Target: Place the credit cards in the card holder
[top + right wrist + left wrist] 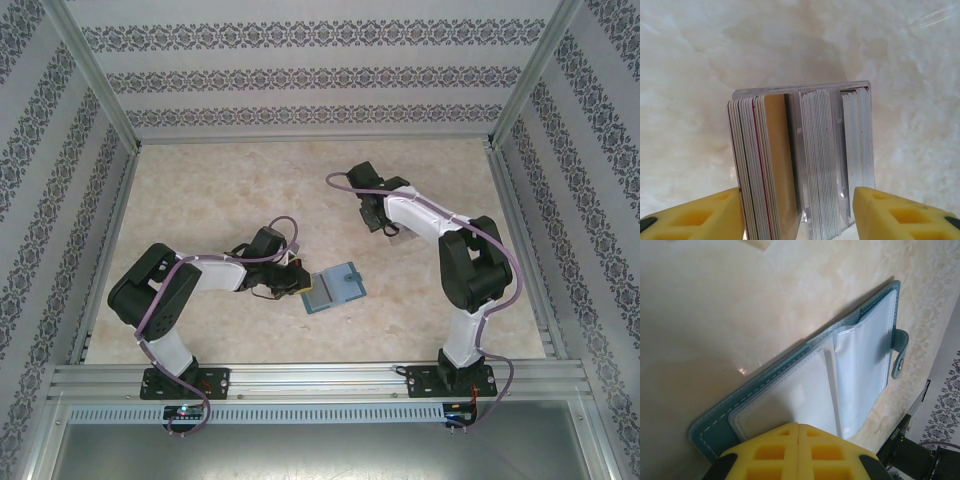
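The teal card holder lies open on the table, its clear sleeves facing up and its snap tab hanging off the right side. My left gripper is shut, and its yellow tips rest on the near sleeve of the card holder. The credit cards stand on edge in three stacks, mostly pale with one red edge. My right gripper is open above them. Its left finger hovers near the left stack and its right finger stands just clear.
A clear plastic rack holds the card stacks at mid-right of the table, under my right gripper. Patterned walls and metal rails border the marble-look tabletop.
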Robot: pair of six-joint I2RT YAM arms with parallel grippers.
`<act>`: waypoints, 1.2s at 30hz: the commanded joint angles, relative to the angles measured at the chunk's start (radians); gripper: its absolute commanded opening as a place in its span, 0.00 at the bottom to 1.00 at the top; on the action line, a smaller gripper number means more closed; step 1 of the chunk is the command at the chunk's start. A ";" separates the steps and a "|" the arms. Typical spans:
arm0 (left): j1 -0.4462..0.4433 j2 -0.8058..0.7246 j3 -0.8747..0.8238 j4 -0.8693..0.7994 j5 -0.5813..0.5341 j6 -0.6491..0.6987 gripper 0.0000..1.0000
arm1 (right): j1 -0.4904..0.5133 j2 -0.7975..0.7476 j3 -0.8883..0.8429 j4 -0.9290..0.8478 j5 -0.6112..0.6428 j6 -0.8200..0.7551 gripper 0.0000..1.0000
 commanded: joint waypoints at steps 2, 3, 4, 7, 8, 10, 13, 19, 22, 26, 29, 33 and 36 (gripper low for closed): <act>-0.014 0.008 -0.006 -0.018 0.002 0.030 0.01 | -0.044 -0.021 0.026 -0.038 0.017 -0.005 0.54; -0.014 0.009 -0.007 -0.015 0.000 0.030 0.01 | -0.045 -0.018 0.027 -0.038 0.014 -0.006 0.52; -0.014 0.010 -0.006 -0.016 -0.002 0.033 0.01 | -0.046 -0.015 0.028 -0.038 0.013 -0.008 0.51; -0.015 0.015 -0.005 -0.025 0.002 0.038 0.01 | -0.047 -0.019 0.025 -0.033 0.003 -0.008 0.47; -0.014 0.014 -0.006 -0.026 0.003 0.038 0.01 | -0.047 -0.021 0.025 -0.032 0.001 -0.014 0.47; -0.013 0.012 -0.010 -0.025 -0.004 0.038 0.01 | -0.050 -0.020 0.026 -0.031 0.006 -0.019 0.45; -0.014 0.022 -0.003 -0.030 -0.002 0.041 0.01 | -0.053 -0.021 0.022 -0.031 0.016 -0.016 0.45; -0.016 0.029 0.008 -0.044 -0.002 0.048 0.01 | -0.052 -0.041 0.017 -0.023 0.023 -0.013 0.43; -0.017 0.036 0.014 -0.047 0.004 0.046 0.01 | -0.050 -0.047 0.012 -0.020 0.026 -0.013 0.43; -0.020 0.050 0.020 -0.049 0.003 0.052 0.01 | -0.050 -0.047 0.009 -0.021 0.045 -0.009 0.43; -0.023 0.057 0.025 -0.048 0.009 0.048 0.01 | -0.049 -0.044 0.007 -0.019 0.033 -0.012 0.39; -0.024 0.064 0.036 -0.061 0.012 0.056 0.01 | -0.047 -0.041 0.006 -0.017 0.009 -0.011 0.26; -0.024 0.060 0.039 -0.066 0.014 0.058 0.01 | -0.047 -0.042 0.009 -0.023 -0.026 -0.015 0.16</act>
